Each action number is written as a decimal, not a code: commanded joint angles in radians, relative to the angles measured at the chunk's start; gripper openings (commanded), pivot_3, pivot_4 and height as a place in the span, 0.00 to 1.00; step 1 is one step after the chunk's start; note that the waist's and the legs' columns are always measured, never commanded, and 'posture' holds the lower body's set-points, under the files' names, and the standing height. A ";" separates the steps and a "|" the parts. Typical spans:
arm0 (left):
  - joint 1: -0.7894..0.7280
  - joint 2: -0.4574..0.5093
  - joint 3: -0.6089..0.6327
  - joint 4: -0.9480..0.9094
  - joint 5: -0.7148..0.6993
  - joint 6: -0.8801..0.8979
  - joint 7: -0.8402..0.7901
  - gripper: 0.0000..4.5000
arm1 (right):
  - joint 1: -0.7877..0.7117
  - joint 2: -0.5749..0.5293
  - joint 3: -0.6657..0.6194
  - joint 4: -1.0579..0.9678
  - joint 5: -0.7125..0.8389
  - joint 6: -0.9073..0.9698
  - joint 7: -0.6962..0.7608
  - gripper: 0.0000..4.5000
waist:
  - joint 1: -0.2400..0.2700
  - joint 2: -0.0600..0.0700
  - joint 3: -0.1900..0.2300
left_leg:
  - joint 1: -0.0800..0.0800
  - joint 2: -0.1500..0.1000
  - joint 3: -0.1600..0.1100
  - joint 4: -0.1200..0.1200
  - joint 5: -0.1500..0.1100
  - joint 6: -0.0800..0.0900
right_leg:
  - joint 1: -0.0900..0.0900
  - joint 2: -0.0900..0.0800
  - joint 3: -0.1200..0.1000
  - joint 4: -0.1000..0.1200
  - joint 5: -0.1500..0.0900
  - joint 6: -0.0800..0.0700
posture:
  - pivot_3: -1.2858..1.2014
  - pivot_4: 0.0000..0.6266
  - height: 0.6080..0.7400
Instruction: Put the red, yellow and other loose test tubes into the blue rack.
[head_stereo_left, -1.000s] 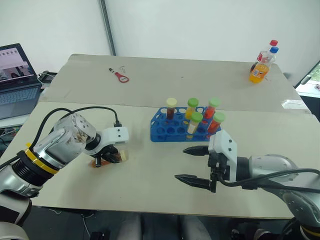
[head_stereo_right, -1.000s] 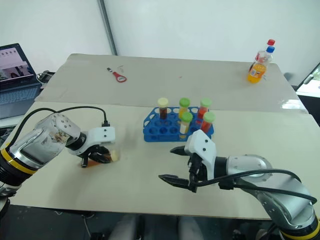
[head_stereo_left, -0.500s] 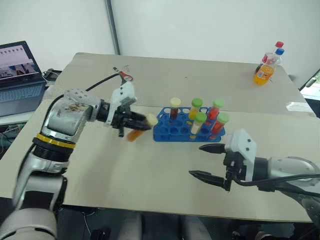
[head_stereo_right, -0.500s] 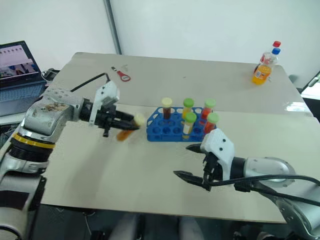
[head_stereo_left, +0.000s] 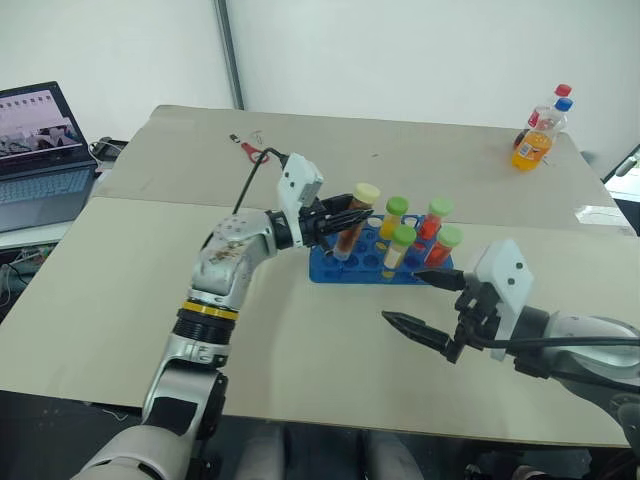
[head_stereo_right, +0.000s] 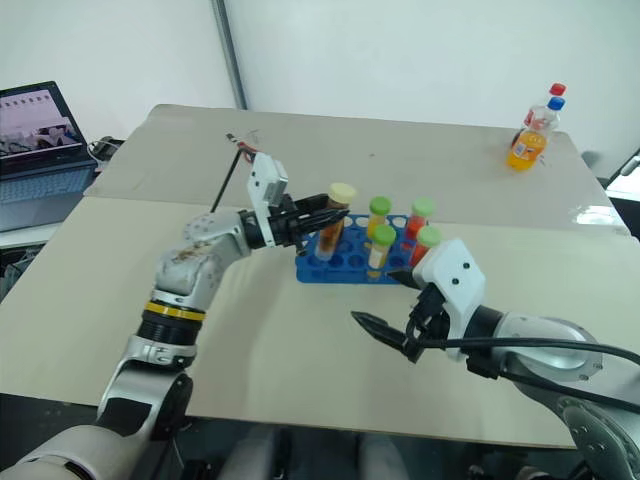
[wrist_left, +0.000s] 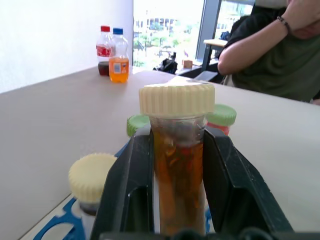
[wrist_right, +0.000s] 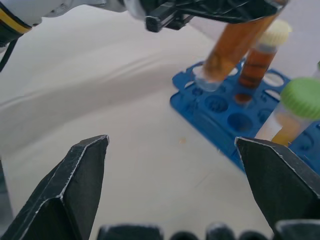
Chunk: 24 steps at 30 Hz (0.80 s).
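Nearing completion, by the look of the rack. Left gripper (head_stereo_left: 345, 213) clamped on brown-orange tube (head_stereo_left: 352, 222) with cream cap, held tilted above the near-left corner of blue rack (head_stereo_left: 330, 267); cone tip poised over the holes, not yet seated. Already standing in the rack: cream-capped dark tube (wrist_right: 256, 60), partly hidden behind the held one, plus four green-capped tubes (head_stereo_left: 400, 246) of yellow and red-orange. No loose tube noted on tabletop (head_stereo_left: 120, 290). Right gripper (head_stereo_left: 428, 309) spread wide, empty, hovering just in front of the rack. Remaining: lowering and releasing the held tube.
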 joint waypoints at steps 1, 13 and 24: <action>-0.022 -0.039 -0.015 0.031 0.016 -0.086 0.014 0.19 | 0.017 -0.029 -0.044 -0.036 0.019 0.011 -0.030 1.00 | -0.001 0.000 0.000 | 0.000 0.000 0.000 0.000 0.000 0.000 | 0.000 0.000 0.000 0.000 0.000 0.000 | 0.52 0.24 0.73; -0.013 -0.060 -0.033 0.104 0.045 -0.177 0.017 0.19 | 0.067 -0.058 -0.107 -0.036 0.071 0.021 -0.110 1.00 | 0.000 0.000 0.000 | 0.000 0.000 0.000 0.000 0.000 0.000 | 0.000 0.000 0.000 -0.001 0.000 0.000 | 0.52 0.24 0.73; 0.062 -0.056 -0.042 0.075 0.054 -0.199 0.048 0.19 | 0.023 -0.054 -0.140 0.002 0.111 0.006 -0.167 1.00 | -0.001 0.000 0.000 | 0.001 0.000 0.000 0.000 0.000 0.000 | 0.001 0.000 0.000 -0.001 0.000 0.000 | 0.52 0.24 0.73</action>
